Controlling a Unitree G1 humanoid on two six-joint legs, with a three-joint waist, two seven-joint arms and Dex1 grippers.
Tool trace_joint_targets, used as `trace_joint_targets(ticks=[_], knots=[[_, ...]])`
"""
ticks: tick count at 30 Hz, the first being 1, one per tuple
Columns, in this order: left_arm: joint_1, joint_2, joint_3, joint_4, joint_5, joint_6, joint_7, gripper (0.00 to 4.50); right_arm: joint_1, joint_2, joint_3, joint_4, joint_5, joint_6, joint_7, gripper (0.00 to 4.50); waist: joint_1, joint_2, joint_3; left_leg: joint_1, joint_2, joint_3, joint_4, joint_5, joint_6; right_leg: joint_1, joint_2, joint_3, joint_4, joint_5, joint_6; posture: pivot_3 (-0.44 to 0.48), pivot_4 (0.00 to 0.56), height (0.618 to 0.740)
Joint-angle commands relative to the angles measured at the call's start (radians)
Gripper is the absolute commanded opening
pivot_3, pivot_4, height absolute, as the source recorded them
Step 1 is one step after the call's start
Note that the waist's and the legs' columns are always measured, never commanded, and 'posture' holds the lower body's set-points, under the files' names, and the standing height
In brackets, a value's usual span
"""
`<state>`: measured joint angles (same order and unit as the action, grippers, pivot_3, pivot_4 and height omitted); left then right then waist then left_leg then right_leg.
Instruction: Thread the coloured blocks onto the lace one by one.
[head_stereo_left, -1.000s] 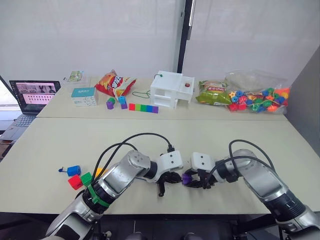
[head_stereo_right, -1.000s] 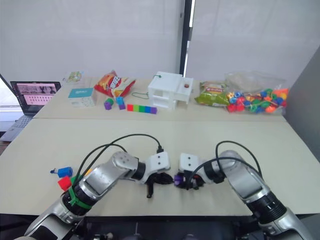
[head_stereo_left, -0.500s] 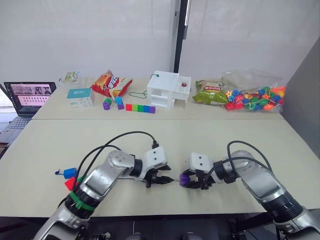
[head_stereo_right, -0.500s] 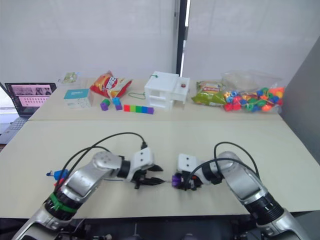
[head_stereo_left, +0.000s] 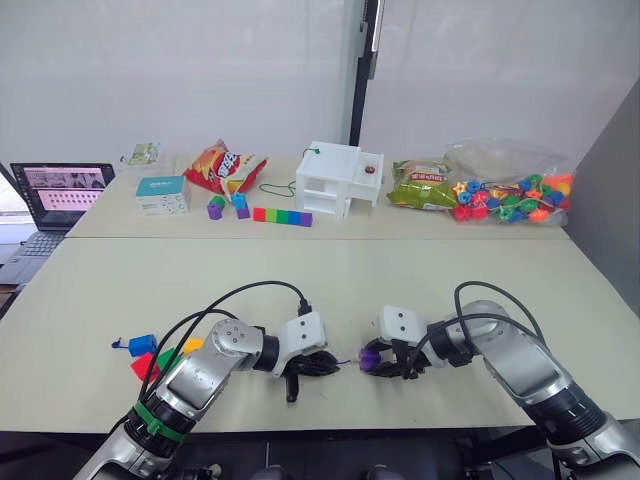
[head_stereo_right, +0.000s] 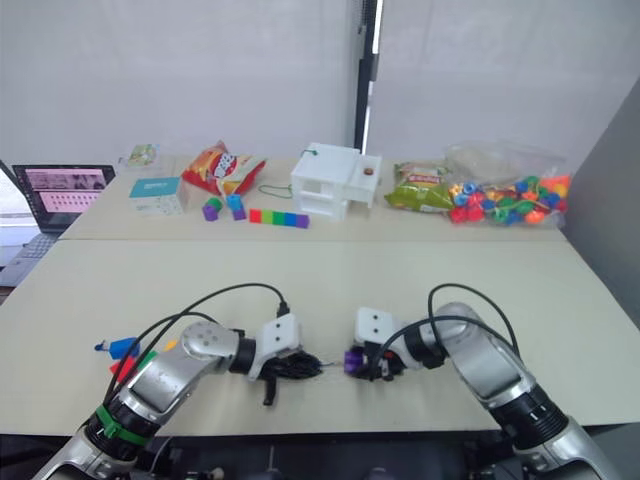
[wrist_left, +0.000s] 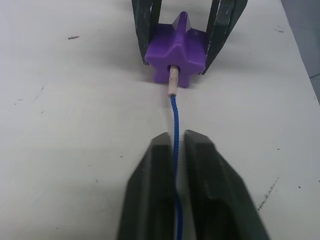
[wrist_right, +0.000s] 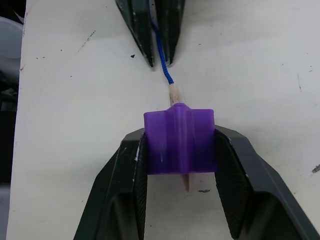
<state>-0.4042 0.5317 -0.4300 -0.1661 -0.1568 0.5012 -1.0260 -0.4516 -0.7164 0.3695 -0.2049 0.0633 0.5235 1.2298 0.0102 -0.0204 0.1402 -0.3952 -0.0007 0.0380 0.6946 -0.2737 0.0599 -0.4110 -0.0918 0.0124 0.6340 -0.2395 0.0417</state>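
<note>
My right gripper (wrist_right: 180, 145) is shut on the purple block (wrist_right: 180, 142), which rests on the table near the front edge (head_stereo_left: 370, 357). The dark-blue lace (wrist_left: 175, 117) runs between the fingers of my left gripper (wrist_left: 175, 142), which is shut on it a short way from the block. The lace's pale stiff tip goes into the block's hole and pokes out on the far side (wrist_right: 187, 183). The blue (head_stereo_left: 143, 343), red (head_stereo_left: 145, 368), green (head_stereo_left: 168, 358) and yellow-orange (head_stereo_left: 192, 345) blocks lie together at the front left, beside my left forearm.
On the back table are a laptop (head_stereo_left: 65, 188), a teal box (head_stereo_left: 165, 193), a chip bag (head_stereo_left: 228, 165), a fused coloured bar (head_stereo_left: 285, 215), a white drawer unit (head_stereo_left: 338, 178), a green snack bag (head_stereo_left: 422, 187) and a bag of mixed beads (head_stereo_left: 510, 190).
My left gripper has drawn back a little to the left from the purple block and its wrist has rolled. The right gripper keeps the block in place. The camera shifted slightly.
</note>
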Motion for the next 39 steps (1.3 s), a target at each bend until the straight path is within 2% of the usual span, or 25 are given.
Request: trace_joint_targets(ticks=[1, 12, 21, 24, 26, 32, 34, 39], knots=[[-0.018, -0.016, -0.015, 0.007, 0.014, -0.021, -0.001, 0.05, 0.007, 0.002, 0.024, -0.003, 0.013, 0.003, 0.011, 1.36, 0.0, 0.0, 0.0, 0.0, 0.0, 0.0, 0.0, 0.0, 0.0, 0.0, 0.0, 0.0, 0.0, 0.0, 0.0, 0.0, 0.15, 0.74], [-0.09, -0.111, -0.054, 0.052, 0.051, -0.033, 0.014, 0.05, -0.002, 0.017, 0.033, -0.002, 0.01, 0.0, 0.009, 1.36, -0.002, 0.0, 0.0, 0.0, 0.0, 0.0, 0.0, 0.0, 0.0, 0.001, 0.0, -0.001, -0.002, 0.0, 0.0, 0.0, 0.15, 0.74], [-0.093, -0.109, -0.046, 0.043, 0.069, -0.03, 0.02, 0.05, 0.005, 0.014, 0.036, -0.008, 0.005, -0.009, 0.012, 1.36, -0.002, 0.0, 0.0, 0.0, 0.0, 0.0, 0.0, 0.0, 0.0, 0.001, 0.001, 0.0, -0.002, 0.0, 0.0, 0.0, 0.15, 0.74], [-0.093, -0.106, -0.023, 0.02, 0.042, -0.003, 0.008, 0.93, 0.011, 0.014, 0.024, -0.023, 0.02, 0.003, 0.011, 1.36, -0.002, 0.0, 0.0, 0.0, 0.0, 0.0, 0.0, 0.0, 0.0, 0.001, 0.001, 0.0, -0.002, 0.0, 0.0, 0.0, 0.15, 0.74], [-0.095, -0.092, -0.014, 0.001, 0.035, 0.01, -0.006, 1.58, 0.012, 0.018, 0.006, -0.025, 0.027, 0.012, -0.003, 2.43, -0.002, 0.0, 0.0, 0.0, 0.0, 0.0, 0.0, 0.0, 0.0, 0.001, 0.0, 0.0, -0.002, 0.0, 0.0, 0.0, 0.15, 0.74], [-0.113, -0.063, -0.015, -0.037, 0.034, 0.039, -0.012, 3.56, 0.02, -0.017, -0.053, -0.063, 0.071, 0.045, -0.005, 4.46, 0.002, 0.0, 0.0, -0.002, 0.0, 0.0, 0.0, 0.0, 0.0, -0.001, -0.001, 0.0, -0.002, 0.0, 0.001, 0.0, 0.15, 0.74], [-0.135, -0.082, -0.03, -0.021, 0.047, 0.044, 0.004, 4.2, 0.033, -0.043, -0.094, -0.08, 0.097, 0.045, -0.007, 4.5, 0.008, 0.0, 0.0, -0.004, -0.001, -0.001, 0.0, 0.0, 0.0, -0.002, -0.001, -0.001, -0.002, 0.001, 0.001, 0.0, 0.15, 0.74], [-0.173, -0.155, -0.082, 0.048, 0.08, 0.026, 0.04, 4.2, 0.078, -0.089, -0.164, -0.071, 0.13, 0.007, -0.013, 4.5, 0.014, 0.0, 0.0, -0.006, -0.002, -0.001, 0.001, -0.001, 0.001, -0.002, -0.001, 0.0, -0.004, 0.002, 0.003, 0.0, 0.15, 0.74]])
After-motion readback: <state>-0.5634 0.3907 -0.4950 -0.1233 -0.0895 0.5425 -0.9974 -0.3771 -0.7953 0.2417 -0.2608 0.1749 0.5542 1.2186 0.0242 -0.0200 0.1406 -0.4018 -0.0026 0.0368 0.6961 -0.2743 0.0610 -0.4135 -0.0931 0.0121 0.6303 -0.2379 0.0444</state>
